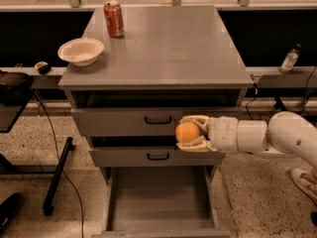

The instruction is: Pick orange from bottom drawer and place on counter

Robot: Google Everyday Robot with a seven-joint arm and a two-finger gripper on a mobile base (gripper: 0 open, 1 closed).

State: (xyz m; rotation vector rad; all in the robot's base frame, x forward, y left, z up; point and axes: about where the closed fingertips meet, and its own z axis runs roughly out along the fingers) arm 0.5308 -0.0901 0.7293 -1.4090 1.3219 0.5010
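Observation:
My gripper (187, 133) reaches in from the right and is shut on the orange (186, 132), one finger above it and one below. It holds the fruit in the air in front of the two upper drawers, between their black handles. The bottom drawer (161, 196) is pulled open below, and its grey floor shows nothing on it. The counter (168, 48) is the grey top of the cabinet, well above the gripper.
A red soda can (114, 18) stands at the counter's back left. A white bowl (80, 51) sits at its left edge. A small bottle (290, 59) stands on a ledge at the right. Cables and a black stand lie on the floor at the left.

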